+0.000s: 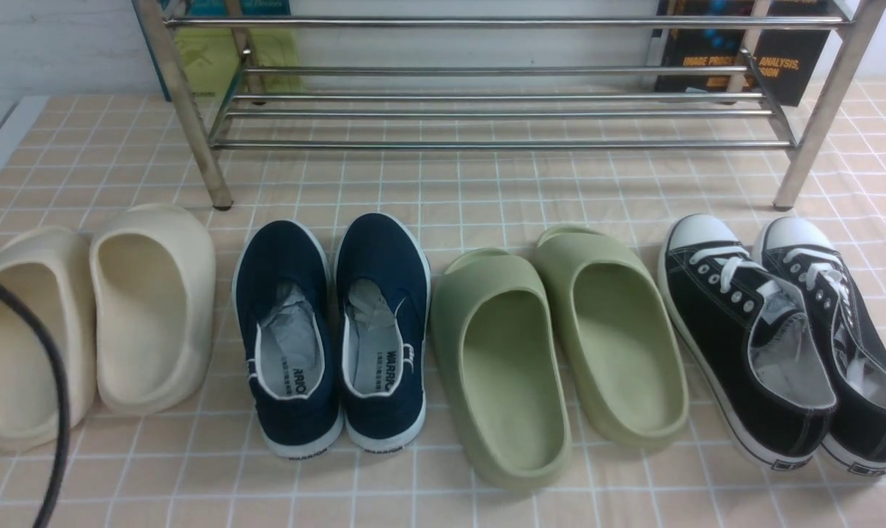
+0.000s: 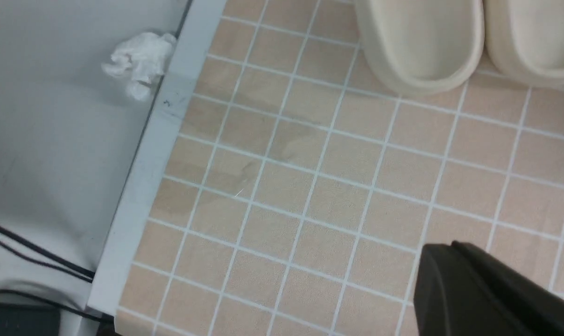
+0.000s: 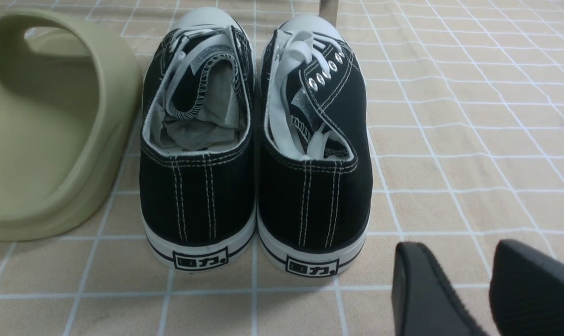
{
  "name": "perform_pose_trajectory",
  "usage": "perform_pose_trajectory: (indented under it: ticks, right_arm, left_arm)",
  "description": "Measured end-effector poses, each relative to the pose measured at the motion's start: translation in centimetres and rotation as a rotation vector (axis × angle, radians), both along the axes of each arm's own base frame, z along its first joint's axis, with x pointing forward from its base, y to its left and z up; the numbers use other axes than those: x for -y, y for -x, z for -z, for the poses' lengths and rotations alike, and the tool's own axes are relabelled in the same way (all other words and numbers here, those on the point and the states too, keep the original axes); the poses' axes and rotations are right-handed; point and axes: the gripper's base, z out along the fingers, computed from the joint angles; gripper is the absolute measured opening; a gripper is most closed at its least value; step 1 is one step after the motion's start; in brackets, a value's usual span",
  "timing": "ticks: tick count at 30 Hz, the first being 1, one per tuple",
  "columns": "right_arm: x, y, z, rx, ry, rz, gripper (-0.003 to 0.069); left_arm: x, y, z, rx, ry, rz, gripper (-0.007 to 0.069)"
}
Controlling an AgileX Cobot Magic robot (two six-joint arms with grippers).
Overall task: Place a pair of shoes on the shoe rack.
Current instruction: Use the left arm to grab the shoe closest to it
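Sneakers of navy canvas (image 1: 331,334), the pair we want, stand side by side on the tiled cloth (image 1: 487,180), left of centre in the front view, below the steel shoe rack (image 1: 509,145) across the top. We see our left gripper (image 2: 454,247) shut on nothing; our right gripper (image 3: 454,247) stands open, empty, at the right wrist view's lower right.

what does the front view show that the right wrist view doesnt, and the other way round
Only the front view: the cream slides, the navy slip-on sneakers and the horizontal bars of the shoe rack.

Only the right wrist view: the right gripper, its jaws apart with nothing between them, and the black sneakers' full heel backs.

Both: the black lace-up sneakers, green slides and the grid-patterned surface.
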Motion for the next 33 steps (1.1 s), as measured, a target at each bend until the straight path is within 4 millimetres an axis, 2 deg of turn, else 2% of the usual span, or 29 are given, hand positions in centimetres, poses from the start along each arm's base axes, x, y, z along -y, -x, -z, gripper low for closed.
perform_pose_trajectory:
  ticks: [3, 6, 7, 10, 12, 13, 16, 20, 26, 33]
  right_arm:
    - [0.0, 0.0, 0.0, 0.0, 0.0, 0.0, 0.0239]
    - [0.0, 0.0, 0.0, 0.0, 0.0, 0.0, 0.0239]
    - [0.0, 0.0, 0.0, 0.0, 0.0, 0.0, 0.0239]
    - [0.0, 0.0, 0.0, 0.0, 0.0, 0.0, 0.0239]
    - [0.0, 0.0, 0.0, 0.0, 0.0, 0.0, 0.0239]
    - [0.0, 0.0, 0.0, 0.0, 0.0, 0.0, 0.0239]
    - [0.0, 0.0, 0.0, 0.0, 0.0, 0.0, 0.0239]
    - [0.0, 0.0, 0.0, 0.0, 0.0, 0.0, 0.0239]
    - [0.0, 0.0, 0.0, 0.0, 0.0, 0.0, 0.0239]
    - [0.0, 0.0, 0.0, 0.0, 0.0, 0.0, 0.0239]
  left_arm:
    - [1.4, -2.3, 0.9, -0.051, -0.007, 0.1, 0.0012]
    - [3.3, -4.5, 1.9, -0.075, 0.006, 0.18, 0.0052]
    - [3.4, -4.7, 2.0, -0.075, 0.009, 0.183, 0.0057]
    - [6.0, -7.1, 3.5, -0.075, 0.073, 0.228, 0.0148]
    - [7.2, -8.1, 4.4, -0.091, 0.102, 0.248, 0.0224]
    - [7.3, -8.2, 4.5, -0.088, 0.108, 0.248, 0.0232]
    - [9.6, -10.2, 6.2, -0.129, 0.164, 0.264, 0.0374]
    - [10.9, -12.5, 7.5, -0.129, 0.212, 0.248, 0.0474]
    - [12.5, -15.6, 10.0, -0.134, 0.267, 0.181, 0.0506]
    - [13.1, -17.3, 13.4, -0.199, 0.251, 0.136, 0.0495]
